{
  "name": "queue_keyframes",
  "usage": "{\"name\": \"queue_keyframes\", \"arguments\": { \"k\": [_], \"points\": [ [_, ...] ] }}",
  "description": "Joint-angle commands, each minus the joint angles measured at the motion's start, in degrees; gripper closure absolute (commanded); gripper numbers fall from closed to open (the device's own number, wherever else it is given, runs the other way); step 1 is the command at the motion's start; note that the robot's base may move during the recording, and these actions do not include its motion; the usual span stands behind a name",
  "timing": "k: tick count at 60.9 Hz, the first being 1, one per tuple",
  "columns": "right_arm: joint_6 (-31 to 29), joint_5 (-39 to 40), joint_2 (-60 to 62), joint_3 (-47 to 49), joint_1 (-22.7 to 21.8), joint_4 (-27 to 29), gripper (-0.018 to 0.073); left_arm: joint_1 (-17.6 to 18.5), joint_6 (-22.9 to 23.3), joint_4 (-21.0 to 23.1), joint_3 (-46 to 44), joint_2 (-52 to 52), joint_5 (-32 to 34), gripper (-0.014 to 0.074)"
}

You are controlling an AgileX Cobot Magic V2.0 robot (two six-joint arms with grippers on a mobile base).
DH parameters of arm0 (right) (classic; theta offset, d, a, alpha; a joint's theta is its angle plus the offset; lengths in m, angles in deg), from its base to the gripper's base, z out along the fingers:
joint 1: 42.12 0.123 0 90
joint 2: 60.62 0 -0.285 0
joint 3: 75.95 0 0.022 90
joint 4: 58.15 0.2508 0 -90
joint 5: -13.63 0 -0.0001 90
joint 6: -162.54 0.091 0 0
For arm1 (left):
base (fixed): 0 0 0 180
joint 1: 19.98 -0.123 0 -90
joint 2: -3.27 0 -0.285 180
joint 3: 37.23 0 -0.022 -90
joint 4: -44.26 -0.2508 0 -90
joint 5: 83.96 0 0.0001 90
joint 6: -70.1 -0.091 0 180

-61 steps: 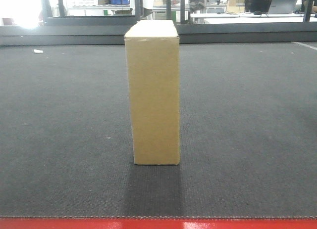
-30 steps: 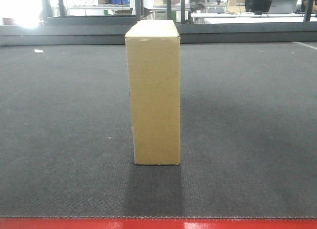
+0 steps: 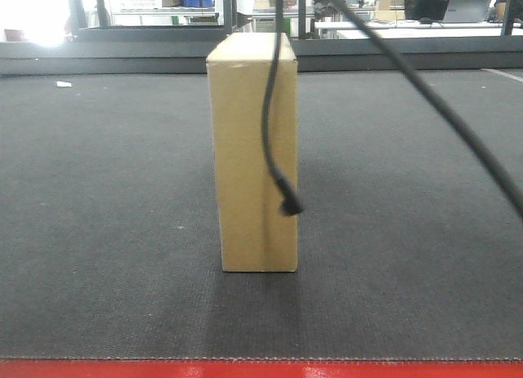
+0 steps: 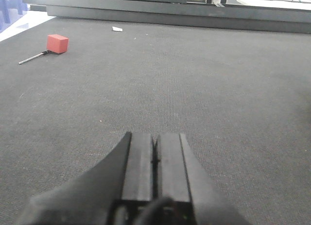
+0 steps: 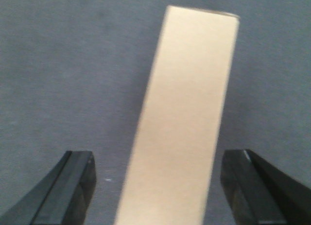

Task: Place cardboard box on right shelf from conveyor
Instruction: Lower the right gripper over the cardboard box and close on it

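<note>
Dark grey woven conveyor belt [image 3: 98,190] with a red front edge fills every view, and desks and glazed partitions stand far behind it. Seen from the right wrist, the black right fingers [image 5: 73,186] are spread wide, one at each side of the frame. The tall, narrow, plain tan cardboard box [image 5: 184,113] lies beyond the gap between them, untouched and slanted across the picture. The black left fingers [image 4: 141,162] are pressed together on nothing, over bare belt. Well beyond them lies a small red block [image 4: 57,43] with a thin rod. In the front view the box stands upright mid-belt, with thin black cables [image 3: 274,149] hanging across it.

This looks like the approach to a grasp. To do it well, the wrist should probably turn until the finger pads run parallel to the box's faces. It should then centre the box in the gap and advance fully before closing, since an off-centre touch could topple so tall a box. No steel shelf shows, so the carry cannot be judged.
</note>
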Motion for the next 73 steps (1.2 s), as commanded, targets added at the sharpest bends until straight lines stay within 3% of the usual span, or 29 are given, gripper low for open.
{"name": "queue_keyframes", "arguments": {
  "k": [1,19,57,65,73],
  "points": [
    [0.41,0.08,1.89,2.20,0.03,-3.40,-0.0062,-0.24,-0.01,0.34,0.48,0.83,4.85,0.0712],
    [4.89,1.94,0.68,2.20,-0.08,-3.45,-0.0062,-0.24,-0.01,0.34,0.48,0.83,4.85,0.0713],
    [4.89,1.03,-3.91,1.94,-1.62,-0.95,-0.0061,-0.24,-0.01,0.34,0.48,0.83,4.85,0.0713],
    [4.89,2.11,-4.27,-0.61,-1.89,0.41,-0.0001,-0.24,-0.01,0.34,0.48,0.83,4.85,0.0713],
    [4.84,2.25,-4.27,-2.60,-2.25,0.52,0.0180,-0.24,-0.01,0.34,0.48,0.83,4.85,0.0712]
  ]
}}
